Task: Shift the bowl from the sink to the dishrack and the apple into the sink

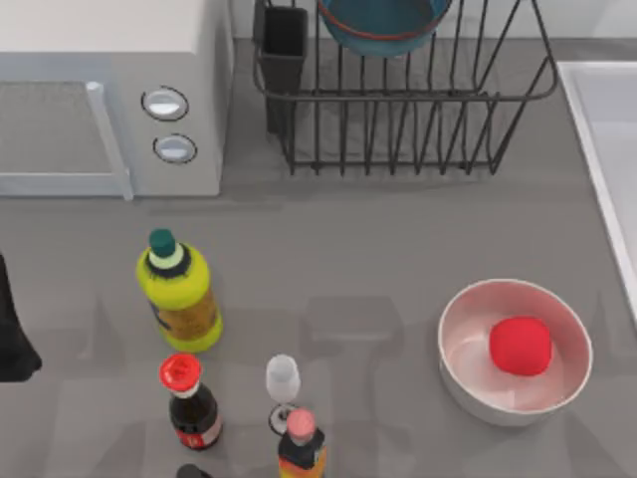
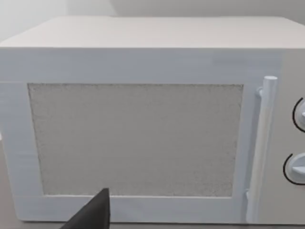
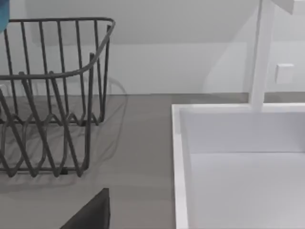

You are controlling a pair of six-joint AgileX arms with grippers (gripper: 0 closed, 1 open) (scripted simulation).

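Observation:
The teal-blue bowl (image 1: 383,25) with its reddish rim line rests in the black wire dishrack (image 1: 418,129) at the back, beside the dark utensil cup (image 1: 284,50). The red apple (image 1: 520,346) lies inside a white bowl (image 1: 468,378) at the front right, left of the white sink (image 1: 609,149). In the right wrist view the dishrack (image 3: 52,95) and the sink (image 3: 181,157) stand side by side, and a dark part of my right gripper (image 3: 93,212) shows low in the picture. My left arm (image 1: 15,329) is parked at the table's left edge, its gripper (image 2: 93,214) facing the microwave.
A white microwave (image 1: 109,90) fills the back left. A yellow bottle (image 1: 179,294), a dark red-capped bottle (image 1: 191,398), a small glass (image 1: 283,383) and an orange bottle (image 1: 301,443) stand at the front left. A white faucet post (image 3: 261,52) rises behind the sink.

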